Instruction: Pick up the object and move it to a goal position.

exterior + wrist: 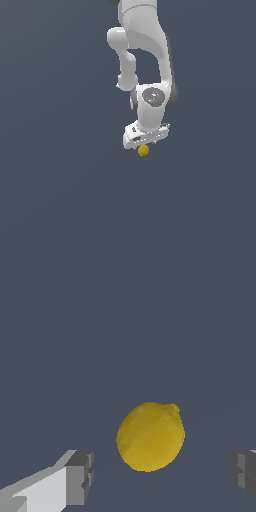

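The object is a small round mustard-yellow ball-like thing (143, 150), sitting just below the white gripper's underside in the exterior view. In the wrist view the object (150, 436) is large and lies just beyond the two grey fingertips, one pad (80, 477) on one side and the other pad (244, 473) on the other, with a gap on each side. My gripper (161, 476) is open and is just above the object without touching it. In the exterior view the fingers are hidden behind the hand (145, 132).
The white arm (145, 60) reaches down from the top of the exterior view. The ground is a plain dark grey-blue surface (60, 190) with nothing else showing on it.
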